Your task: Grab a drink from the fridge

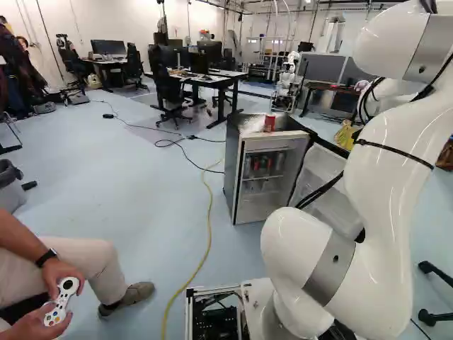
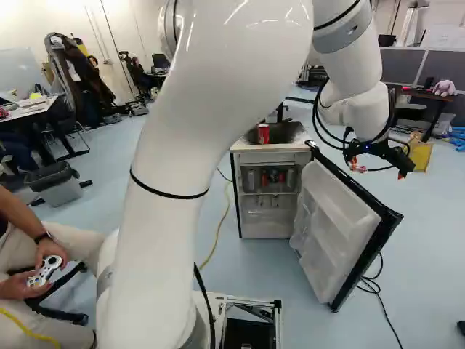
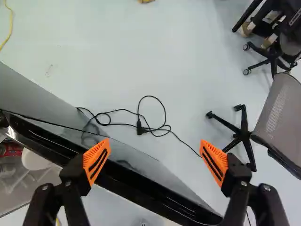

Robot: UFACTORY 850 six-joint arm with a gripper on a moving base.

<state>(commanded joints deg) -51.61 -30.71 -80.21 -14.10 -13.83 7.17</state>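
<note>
- Right base view, far left: bin (image 2: 62, 190), contents unclear.
- Next, arm (image 2: 163, 153): upper end cut off by the view's top edge; hides a big strip of room behind it.
- Red can (image 2: 263, 134) upright on top of the fridge; label too small to read.
- Fridge (image 2: 265, 227), standing open. Drink cans (image 2: 281, 177) on its upper shelf, some red, some greyish; kinds and exact count hard to make out. Items on the shelf below too blurry to name.
- Door (image 2: 330, 240) swung out right of the fridge, outer face hidden here; left base view has it partly behind the arm.
- Gripper (image 2: 379, 169) above and past the door, small and tangled-looking among cables (image 2: 320, 123); can't be seen in left base view.
- Wrist view: claw spread wide, holding nothing. Door edge runs below it; a red can (image 3: 10, 149) shows past that edge, cut off, support unclear.
</note>
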